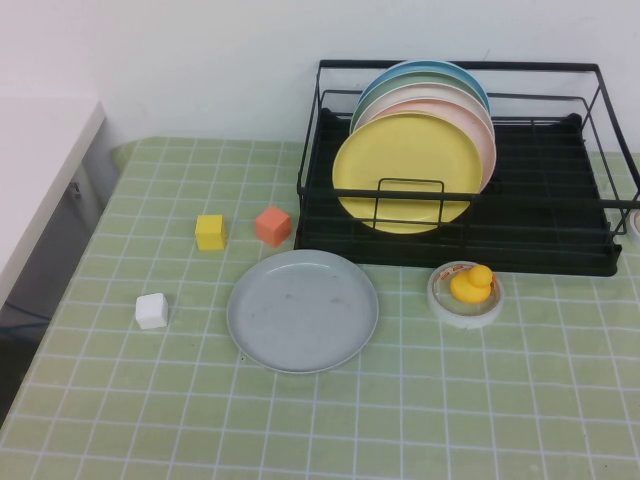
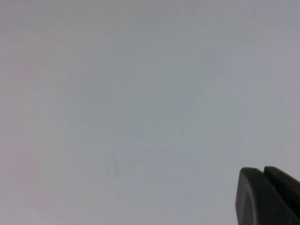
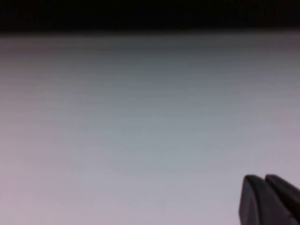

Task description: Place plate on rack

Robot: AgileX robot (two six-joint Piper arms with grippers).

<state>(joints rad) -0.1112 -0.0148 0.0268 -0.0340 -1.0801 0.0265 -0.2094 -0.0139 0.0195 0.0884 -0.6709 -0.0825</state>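
My left gripper (image 2: 267, 197) and right gripper (image 3: 269, 199) each show only 1 dark fingertip corner against a blank pale surface, both outside the high view, and both are shut on nothing, though I cannot tell their distance from anything. The plate (image 1: 302, 311) lies flat on the table (image 1: 520, 400), untouched, just in front of the rack (image 1: 540, 215), which holds 5 upright plates (image 1: 410, 165). By my judgement, the whole task remains: grasping, lifting, slotting.

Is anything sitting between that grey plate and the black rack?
No. In the high view only bare checked tablecloth separates the grey plate from the rack.
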